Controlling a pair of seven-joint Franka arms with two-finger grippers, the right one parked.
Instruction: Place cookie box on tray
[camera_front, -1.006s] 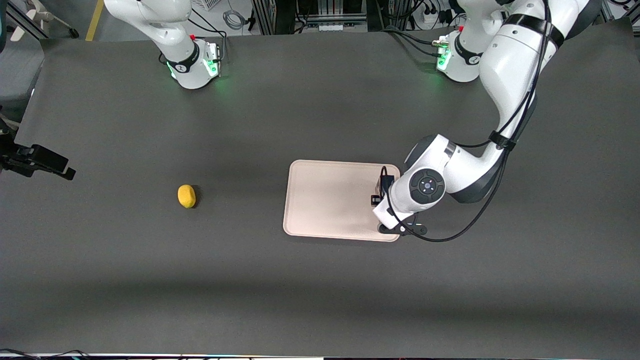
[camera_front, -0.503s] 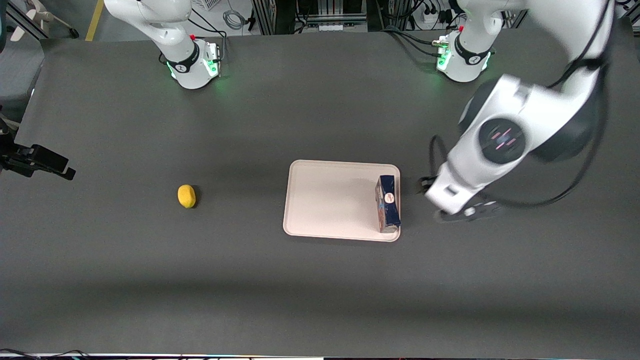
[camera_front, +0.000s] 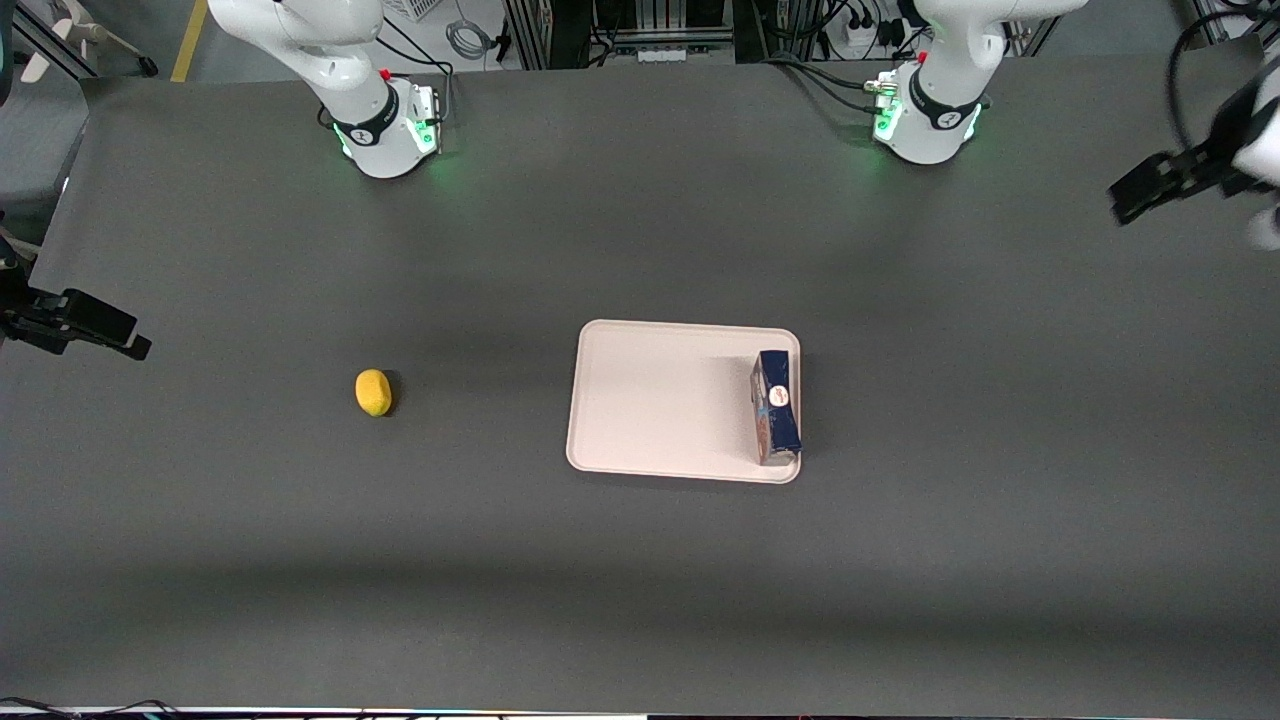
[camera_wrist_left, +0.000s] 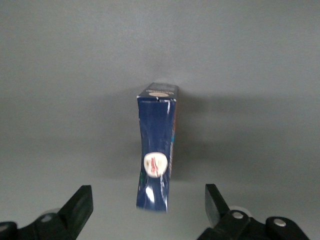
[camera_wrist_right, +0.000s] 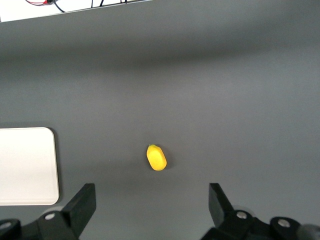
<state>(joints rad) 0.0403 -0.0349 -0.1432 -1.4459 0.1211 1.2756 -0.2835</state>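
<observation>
The dark blue cookie box (camera_front: 777, 405) lies on the pale pink tray (camera_front: 660, 400), along the tray's short edge nearest the working arm's end. My left gripper (camera_front: 1150, 190) hangs high, far from the tray, at the working arm's end of the table and farther from the front camera. In the left wrist view the cookie box (camera_wrist_left: 157, 145) shows its narrow face with a white oval logo. The gripper (camera_wrist_left: 147, 192) is open there, and the box touches neither finger.
A small yellow lemon-like object (camera_front: 372, 391) lies on the dark mat toward the parked arm's end, well apart from the tray. The right wrist view shows the same yellow object (camera_wrist_right: 156, 157) and a corner of the tray (camera_wrist_right: 25, 165). Both arm bases stand at the table's back edge.
The gripper was down over the box on the tray, then let go and swung up and away toward the working arm's end. The box stays on the tray.
</observation>
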